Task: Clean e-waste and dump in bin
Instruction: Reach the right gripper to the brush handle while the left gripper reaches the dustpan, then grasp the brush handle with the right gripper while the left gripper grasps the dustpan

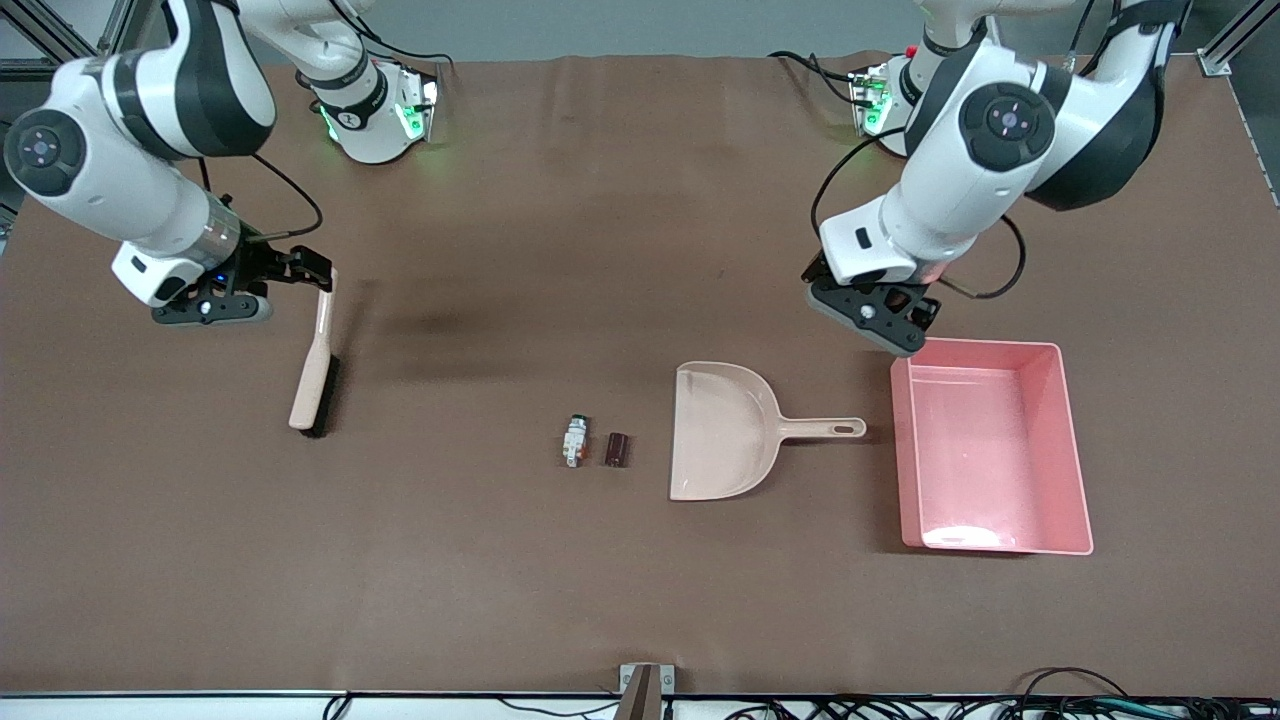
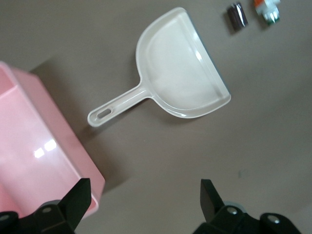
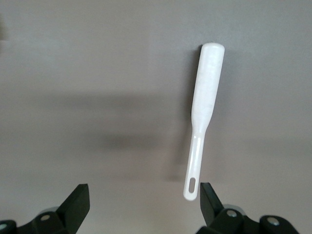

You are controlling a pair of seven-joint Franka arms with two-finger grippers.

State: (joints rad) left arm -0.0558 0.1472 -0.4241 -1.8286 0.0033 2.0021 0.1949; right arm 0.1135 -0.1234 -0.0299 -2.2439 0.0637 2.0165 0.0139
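Presently, by item:

Tabletop [image 1: 640, 600]: brown, carrying every object listed.

White component [image 1: 574, 440]: small, with green marks and a metallic end, lying near the middle of the tabletop, just beside the cylinder on the side toward the right arm's end; also seen at an edge of the left wrist view [image 2: 266, 9].

Maroon cylinder [image 1: 617, 449]: short and dark, lying between the white component and the dustpan, apart from both [image 2: 237, 15].

Dustpan [image 1: 722, 430] [image 2: 183, 80]: beige, lying flat, its open mouth toward the e-waste, its handle toward the bin.

Bin [image 1: 1075, 450]: pink rectangular tray at the left arm's end of the tabletop, near the dustpan handle, nothing visible inside [image 2: 29, 97].

Brush [image 1: 316, 370]: beige handle with dark bristles, lying toward the right arm's end, well apart from the e-waste [image 3: 204, 112].

Left gripper [image 1: 880, 318]: up in the air over the bin's corner closest to the bases; jaws apart, holding nothing [image 2: 144, 197].

Right gripper [image 1: 310, 268]: up in the air over the tip of the brush handle; jaws apart, with the handle well below the fingers.
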